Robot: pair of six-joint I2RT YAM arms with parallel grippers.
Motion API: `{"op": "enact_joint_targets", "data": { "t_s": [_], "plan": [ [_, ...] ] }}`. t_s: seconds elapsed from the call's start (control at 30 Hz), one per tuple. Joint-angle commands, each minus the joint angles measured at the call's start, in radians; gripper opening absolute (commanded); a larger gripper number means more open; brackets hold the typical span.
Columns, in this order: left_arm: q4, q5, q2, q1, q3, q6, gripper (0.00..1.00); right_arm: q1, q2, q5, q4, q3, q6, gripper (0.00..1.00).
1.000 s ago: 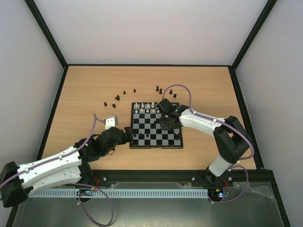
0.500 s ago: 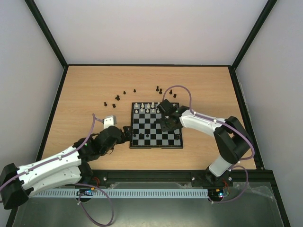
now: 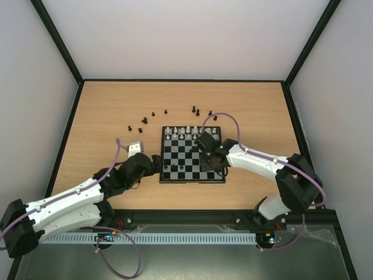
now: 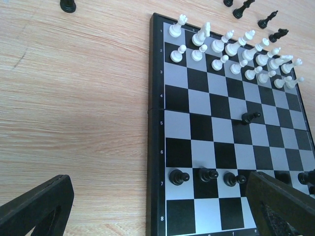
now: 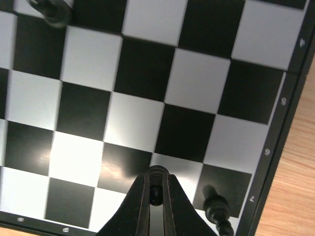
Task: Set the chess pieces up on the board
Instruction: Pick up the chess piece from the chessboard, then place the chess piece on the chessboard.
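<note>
my right gripper (image 5: 156,173) hangs low over the board (image 4: 156,128), toward its near right corner. its fingers are drawn together to a thin slit. something small and dark sits in that slit, which i take for a black piece (image 5: 155,193), though the view is too close to be sure. my left gripper (image 4: 157,216) is spread wide and holds nothing, straddling the board's near left corner.

the black chess pieces (image 3: 144,121) are split up. a loose scatter lies on the table (image 3: 105,105) beyond the board's far edge. at least three pawns (image 4: 208,174) stand on the rank marked 7, facing the white pieces (image 4: 236,49) ranked at the far side.

i judge these pieces feather-light, rigid and smooth, so they should be easy to tip or squirt out of a pinch. i would take each across its narrow waist, just under the head. the standing ones have their long axis straight up. one piece (image 4: 250,117) on rank 5 stands upright too, its long axis straight up.
</note>
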Motion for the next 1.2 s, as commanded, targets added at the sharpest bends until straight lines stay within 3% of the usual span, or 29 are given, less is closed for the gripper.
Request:
{"op": "enact_joint_targets", "data": {
  "t_s": [0.0,0.57,0.7,0.87,1.17],
  "plan": [
    [0.016,0.020,0.017,0.010,0.012,0.017,0.99,0.007,-0.007,0.034,-0.068,-0.040,0.031,0.02],
    [0.020,0.034,0.018,0.018,0.006,0.029,1.00,0.008,0.013,0.010,-0.056,-0.064,0.042,0.08],
    [0.030,0.042,0.013,0.022,-0.007,0.029,0.99,0.010,0.002,0.020,-0.053,-0.067,0.056,0.27],
    [0.032,0.057,0.013,0.030,-0.003,0.040,0.99,0.008,-0.065,0.044,-0.056,-0.067,0.073,0.38],
    [0.020,0.080,0.019,0.052,0.025,0.078,1.00,0.007,-0.173,0.134,-0.115,-0.107,0.187,0.33]
  ]
}}
